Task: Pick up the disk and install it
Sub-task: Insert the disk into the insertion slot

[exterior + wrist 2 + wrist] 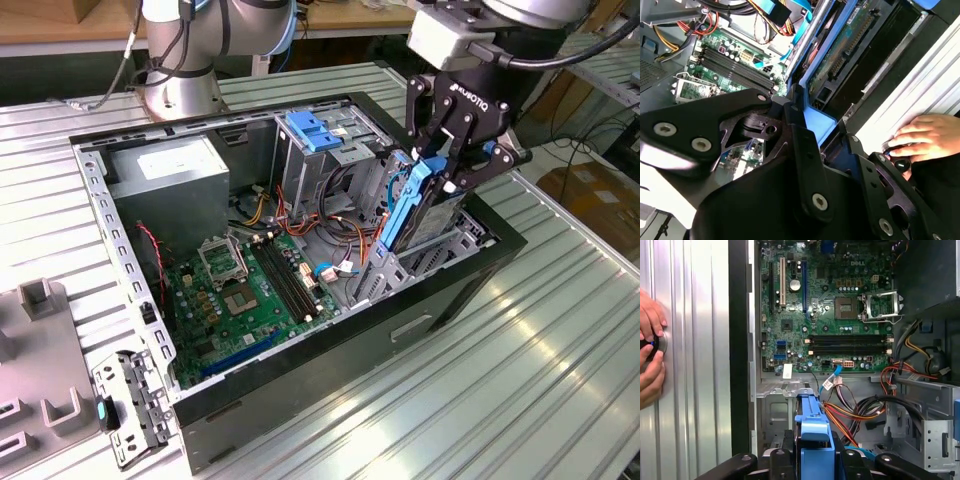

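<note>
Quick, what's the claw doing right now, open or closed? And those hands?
Claw: closed on the disk, over the open computer case.
Person's hands: fingers around a small dark object on the table.

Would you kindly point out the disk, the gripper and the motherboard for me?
disk (pixel 410 205), exterior view, on its blue rail.
gripper (pixel 452 170), exterior view, midway between its fingertips.
motherboard (pixel 815 315), first wrist view, on its green surface.
</note>
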`<state>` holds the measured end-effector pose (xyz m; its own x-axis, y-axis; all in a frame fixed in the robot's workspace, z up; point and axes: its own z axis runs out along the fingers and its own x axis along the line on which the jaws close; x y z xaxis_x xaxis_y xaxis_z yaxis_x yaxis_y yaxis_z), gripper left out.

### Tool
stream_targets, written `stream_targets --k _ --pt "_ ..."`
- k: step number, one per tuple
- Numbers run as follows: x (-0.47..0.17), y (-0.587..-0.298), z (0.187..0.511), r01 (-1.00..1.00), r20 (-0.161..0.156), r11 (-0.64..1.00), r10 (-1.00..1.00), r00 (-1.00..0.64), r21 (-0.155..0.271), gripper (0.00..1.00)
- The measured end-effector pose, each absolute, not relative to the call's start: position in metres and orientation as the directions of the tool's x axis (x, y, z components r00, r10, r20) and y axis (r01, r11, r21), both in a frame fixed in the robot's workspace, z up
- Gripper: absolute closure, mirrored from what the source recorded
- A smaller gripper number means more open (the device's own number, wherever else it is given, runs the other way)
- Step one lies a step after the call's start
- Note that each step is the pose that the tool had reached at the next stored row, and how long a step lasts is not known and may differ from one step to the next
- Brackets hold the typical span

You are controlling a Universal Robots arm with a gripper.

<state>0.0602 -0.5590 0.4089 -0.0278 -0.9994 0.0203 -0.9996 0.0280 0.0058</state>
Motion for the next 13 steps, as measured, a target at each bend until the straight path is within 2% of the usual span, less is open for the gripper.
stream_targets --k 13 --pt "0.060 -0.559 0.385 -1.000 0.021 0.028 -0.999 -0.028 0.006 0.63"
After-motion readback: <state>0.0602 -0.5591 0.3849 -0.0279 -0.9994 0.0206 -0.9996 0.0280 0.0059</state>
